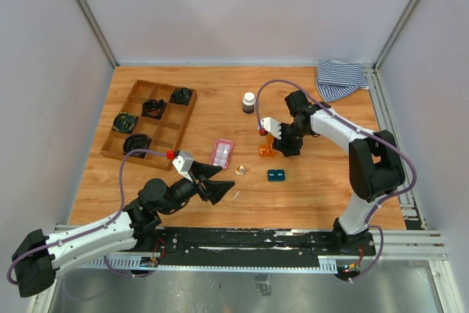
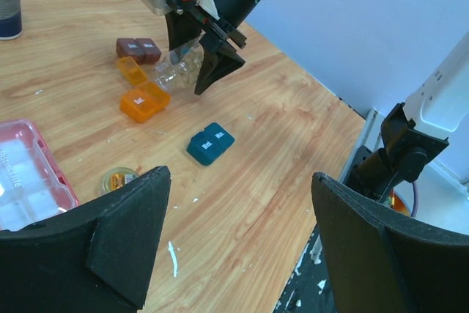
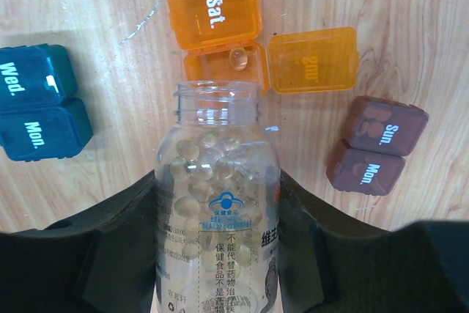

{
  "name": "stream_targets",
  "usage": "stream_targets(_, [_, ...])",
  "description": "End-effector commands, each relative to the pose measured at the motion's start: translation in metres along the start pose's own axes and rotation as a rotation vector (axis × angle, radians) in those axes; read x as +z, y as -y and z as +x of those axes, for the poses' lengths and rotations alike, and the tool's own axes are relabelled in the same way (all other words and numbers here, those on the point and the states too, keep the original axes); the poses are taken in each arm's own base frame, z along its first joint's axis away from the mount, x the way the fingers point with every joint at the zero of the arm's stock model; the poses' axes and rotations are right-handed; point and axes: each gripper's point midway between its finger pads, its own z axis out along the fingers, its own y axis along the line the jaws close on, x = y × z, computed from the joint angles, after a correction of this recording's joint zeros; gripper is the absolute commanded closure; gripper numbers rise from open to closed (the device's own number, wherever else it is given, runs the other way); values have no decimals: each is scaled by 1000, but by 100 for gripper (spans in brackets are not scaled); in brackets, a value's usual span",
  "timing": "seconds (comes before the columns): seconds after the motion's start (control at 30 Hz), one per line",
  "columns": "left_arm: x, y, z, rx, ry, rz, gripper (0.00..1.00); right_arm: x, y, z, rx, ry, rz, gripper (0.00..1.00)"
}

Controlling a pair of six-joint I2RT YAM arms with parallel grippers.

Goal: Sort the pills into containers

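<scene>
right gripper (image 3: 217, 218) clamps a clear pill bottle (image 3: 216, 174), its mouth at the open orange case (image 3: 308, 60) mid-table, right of the pink case (image 2: 29, 174); left gripper (image 2: 240, 181) gapes wide, nearer, holding nothing.

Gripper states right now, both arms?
Left gripper: open, holding nothing.
Right gripper: closed on the clear pill bottle, which has no cap on.

White lettering reads "Sat." on the closed lid of the orange case (image 3: 212, 11), "Wed." and "Mon." on the teal case (image 3: 40, 111), and "Sun." and "Mon." on the brown case (image 3: 375, 144), while the clear bottle (image 3: 218, 203) carries a label of black Chinese print beneath a blue logo.
</scene>
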Motion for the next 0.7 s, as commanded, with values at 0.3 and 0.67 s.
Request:
stream_targets(0.3, [0,3,-7,-4,26,12,16,-1,-8,0,14,-2,-45,99])
stream_targets(0.67, [-1,3,-7,-6,29,14,16,-3,-8,-2,17,7,-59,99])
